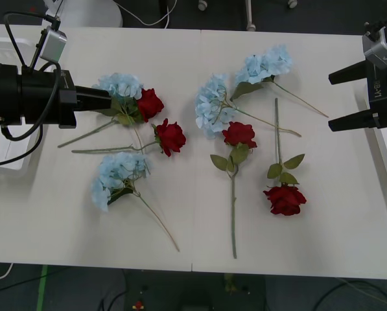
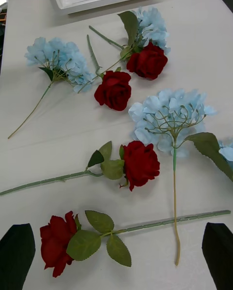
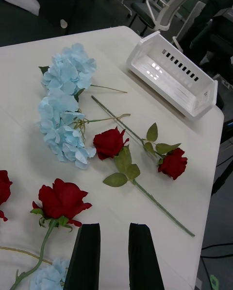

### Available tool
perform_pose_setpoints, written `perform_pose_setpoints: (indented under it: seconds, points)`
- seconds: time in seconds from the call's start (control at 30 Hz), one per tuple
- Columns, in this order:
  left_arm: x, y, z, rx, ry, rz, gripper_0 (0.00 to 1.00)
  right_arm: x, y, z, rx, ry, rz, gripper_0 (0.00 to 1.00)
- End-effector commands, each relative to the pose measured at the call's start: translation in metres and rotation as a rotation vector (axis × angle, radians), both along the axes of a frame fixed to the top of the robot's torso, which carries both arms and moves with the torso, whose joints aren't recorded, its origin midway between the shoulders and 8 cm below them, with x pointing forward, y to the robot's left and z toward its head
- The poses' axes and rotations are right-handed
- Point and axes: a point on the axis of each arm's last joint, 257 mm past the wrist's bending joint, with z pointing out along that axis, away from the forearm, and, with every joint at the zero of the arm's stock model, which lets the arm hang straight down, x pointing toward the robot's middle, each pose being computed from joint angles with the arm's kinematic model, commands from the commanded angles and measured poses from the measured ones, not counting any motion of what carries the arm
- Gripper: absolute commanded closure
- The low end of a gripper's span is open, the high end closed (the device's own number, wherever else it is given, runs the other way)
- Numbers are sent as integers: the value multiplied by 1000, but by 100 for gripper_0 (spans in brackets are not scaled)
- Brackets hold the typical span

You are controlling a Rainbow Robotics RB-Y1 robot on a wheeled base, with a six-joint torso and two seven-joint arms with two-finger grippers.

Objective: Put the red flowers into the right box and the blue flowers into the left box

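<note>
White table carries scattered red flowers and blue flowers (none boxed). Left gripper, fingers narrowly parted and empty, reaches beside them; right gripper hovers spread wide, empty.

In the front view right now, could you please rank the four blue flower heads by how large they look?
1. Centre cluster.
2. Upper-right cluster and lower-left cluster: too alike to rank.
3. Cluster by the left gripper, partly hidden.

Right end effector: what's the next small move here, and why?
Probably ease the right end effector left and down onto the stem of the nearest red rose. It is open and empty, that rose lies closest to it, and the left end effector sits by the far blue hydrangea.
</note>
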Motion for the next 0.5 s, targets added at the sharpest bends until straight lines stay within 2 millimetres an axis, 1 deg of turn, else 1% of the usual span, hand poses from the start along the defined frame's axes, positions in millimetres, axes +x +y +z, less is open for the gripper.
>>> perform_pose_setpoints:
  seconds: [0.03,0.07,0.2,0.23,0.27,0.3,0.4,0.43,0.47,0.5]
  points:
    - [-6,4,2,5,43,15,78,3,14,20,11,-60,46,0]
    - [-6,4,2,5,43,15,75,3,14,20,11,-60,46,0]
    - [-6,4,2,5,43,15,75,3,14,20,11,-60,46,0]
    - [-6,4,2,5,43,15,86,3,14,20,11,-60,46,0]
    - [-6,4,2,5,43,15,94,3,14,20,11,-60,46,0]
    - [-6,4,2,5,43,15,98,3,14,20,11,-60,46,0]
    - [-6,4,2,5,43,15,98,3,14,20,11,-60,46,0]
    - [-6,4,2,5,43,15,92,3,14,20,11,-60,46,0]
    - [-6,4,2,5,43,15,69,3,14,20,11,-60,46,0]
    - [-6,4,2,5,43,15,54,3,14,20,11,-60,46,0]
